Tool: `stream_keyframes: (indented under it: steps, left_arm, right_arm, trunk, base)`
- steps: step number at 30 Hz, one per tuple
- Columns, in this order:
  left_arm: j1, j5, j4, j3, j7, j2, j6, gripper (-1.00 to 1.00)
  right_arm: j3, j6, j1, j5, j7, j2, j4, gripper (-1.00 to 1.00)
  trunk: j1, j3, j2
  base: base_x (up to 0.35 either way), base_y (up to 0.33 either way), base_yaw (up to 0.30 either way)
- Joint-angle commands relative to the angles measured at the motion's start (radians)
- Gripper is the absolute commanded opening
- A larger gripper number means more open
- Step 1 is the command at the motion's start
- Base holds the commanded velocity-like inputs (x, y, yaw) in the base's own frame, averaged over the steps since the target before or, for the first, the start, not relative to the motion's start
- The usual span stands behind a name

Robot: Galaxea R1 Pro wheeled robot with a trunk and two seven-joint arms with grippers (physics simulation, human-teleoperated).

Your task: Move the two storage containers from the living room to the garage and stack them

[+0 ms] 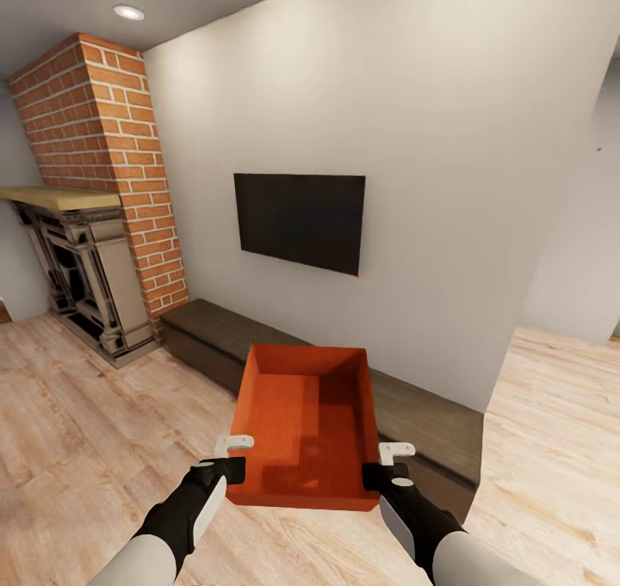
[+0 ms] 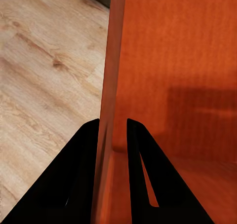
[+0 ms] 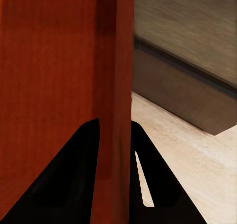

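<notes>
— 1 storage container, orange-red and open-topped, is up in the air between both grippers. Can you see how it's held?

— Yes. The left gripper holds the container's left side wall near the corner closest to the robot, and the right gripper does the same on the right wall. In the left wrist view, the wall runs straight up between the 2 black fingers, 1 outside and 1 inside the bin.

— And the right side?

— Same picture: the right wrist view has the wall between its fingers, only the outer one against it. So each pair is around a wall, a gap showing at the inner finger.

— Where's the bin relative to the room?

— Beyond the fingertips it stretches forward, level, over the light wood-plank floor. Past its far end sits a low dark bench along the cream wall, with a black TV mounted above (a tiny red light at its lower corner).

— Anything off to the left fingers' side?

— A brick column and a dark fireplace under a wooden mantel. The container's inside is bare, with a shadow across its bottom.
</notes>
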Motion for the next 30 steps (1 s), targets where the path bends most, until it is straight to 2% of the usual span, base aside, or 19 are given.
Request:
stream_keyframes:
  steps: [1, 30]
  left_arm:
    - [0.0, -0.024, -0.003, 0.015, 0.017, -0.002, 0.008, -1.0]
    - [0.0, -0.024, -0.003, 0.015, 0.017, -0.002, 0.008, -1.0]
  right_arm:
    - [-0.007, 0.006, 0.001, 0.003, -0.022, 0.004, -0.002, -1.0]
    - [-0.007, 0.006, 0.001, 0.002, -0.025, 0.004, -0.002, -1.0]
  trunk:
    - [0.0, 0.0, -0.001]
    - [0.0, 0.0, -0.001]
  base:
    - [0.0, 0.0, 0.228]
    - [0.0, 0.0, 0.265]
